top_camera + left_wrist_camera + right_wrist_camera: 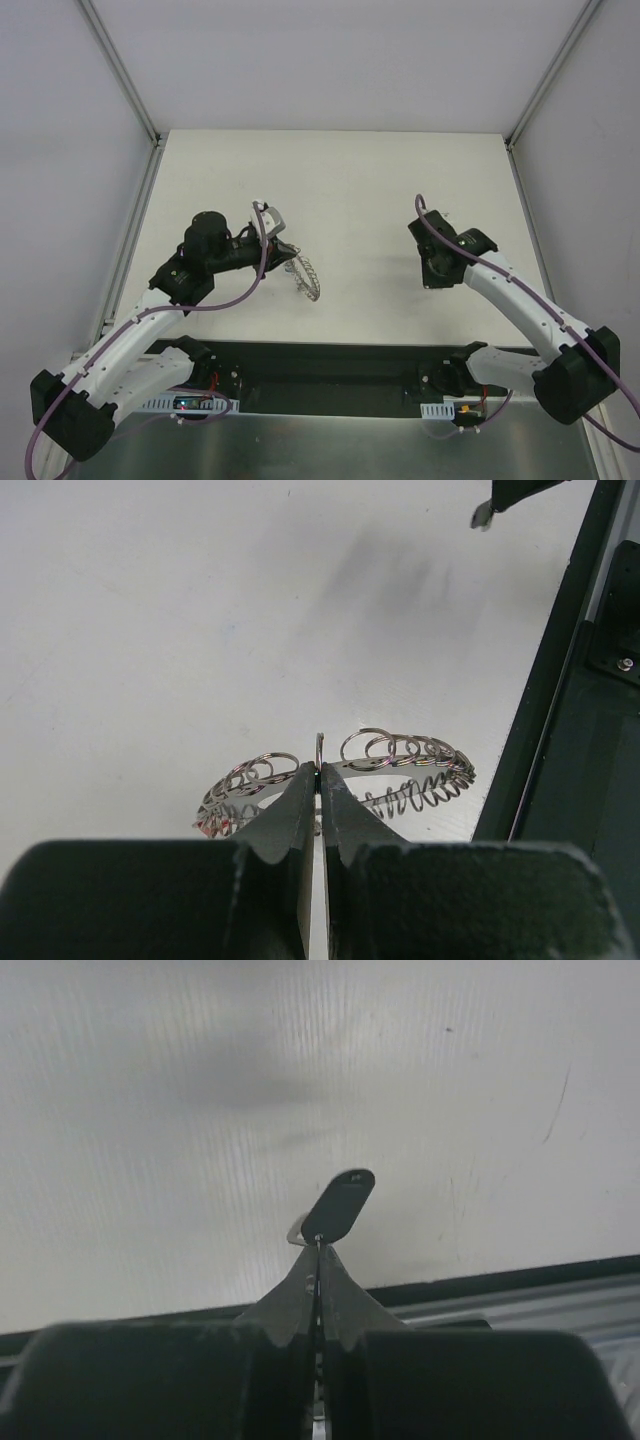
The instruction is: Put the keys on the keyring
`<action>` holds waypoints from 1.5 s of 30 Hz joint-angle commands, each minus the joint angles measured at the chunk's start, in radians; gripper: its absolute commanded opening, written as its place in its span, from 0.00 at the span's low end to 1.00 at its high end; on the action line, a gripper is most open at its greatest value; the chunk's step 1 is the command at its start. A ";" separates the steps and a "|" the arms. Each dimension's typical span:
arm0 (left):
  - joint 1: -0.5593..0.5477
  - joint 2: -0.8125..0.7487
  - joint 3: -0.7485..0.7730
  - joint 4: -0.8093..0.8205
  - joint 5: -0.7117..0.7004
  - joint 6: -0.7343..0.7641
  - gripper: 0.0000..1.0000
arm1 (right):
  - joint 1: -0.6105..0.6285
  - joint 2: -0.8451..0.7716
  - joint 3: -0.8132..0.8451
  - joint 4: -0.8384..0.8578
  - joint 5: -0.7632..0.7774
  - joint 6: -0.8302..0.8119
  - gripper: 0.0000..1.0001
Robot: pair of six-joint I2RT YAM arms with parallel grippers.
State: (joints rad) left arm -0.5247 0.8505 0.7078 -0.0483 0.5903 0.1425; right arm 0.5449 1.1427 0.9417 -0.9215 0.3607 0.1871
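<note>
**A:** Starting at the left of the overhead view?

**B:** Shows the left gripper (289, 254) toward nine o'clock on the flat white table (380, 190), at the end of a black-and-white arm and pointing toward three o'clock. Closed tight, with no gap between its dark fingers (290, 815).

**A:** Closed on what?

**B:** On the wide flat grey metal keyring (395, 765), with wiry silver loops crowded along its rim. Pinched at the near edge of the band, as seen from the left wrist camera. Spreads to either side of the fingertips, toward nine and three o'clock, with a touch of red at the nine o'clock end. From overhead, trails away from the fingertips toward five o'clock. Cannot tell whether its far end touches the table.

**A:** And moving right?

**B:** Bare white table in the middle. Then the right gripper (319, 1244), toward three o'clock and well apart from the keyring. Also fully closed, and gripping a small black oblong key (340, 1203) by one end. Sticks out past the fingertips toward one o'clock in the right wrist view, held above the table. Too small to make out from overhead.

**A:** Anything along the near edge?

**B:** A long black strip (330, 362) at six o'clock, between the two arm bases.
</note>
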 commanded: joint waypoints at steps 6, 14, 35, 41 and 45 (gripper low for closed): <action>-0.032 -0.042 0.010 0.016 -0.032 0.023 0.00 | 0.128 0.253 0.127 -0.224 -0.003 -0.138 0.01; -0.044 -0.053 0.007 0.011 -0.052 0.037 0.00 | 0.251 0.578 0.331 -0.073 -0.025 -0.307 0.01; -0.093 -0.047 -0.002 0.010 -0.076 0.052 0.00 | 0.329 0.872 0.562 0.197 -0.189 -0.459 0.14; -0.093 -0.036 -0.002 0.011 -0.080 0.051 0.00 | 0.325 0.705 0.430 0.364 -0.204 -0.480 0.29; -0.095 -0.033 0.001 0.011 -0.078 0.046 0.00 | 0.314 0.550 0.246 0.528 -0.213 -0.488 0.32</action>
State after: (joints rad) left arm -0.6098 0.8188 0.7040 -0.0887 0.5129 0.1761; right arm 0.8696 1.8694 1.3117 -0.5808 0.1692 -0.2790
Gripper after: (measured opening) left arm 0.009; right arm 0.315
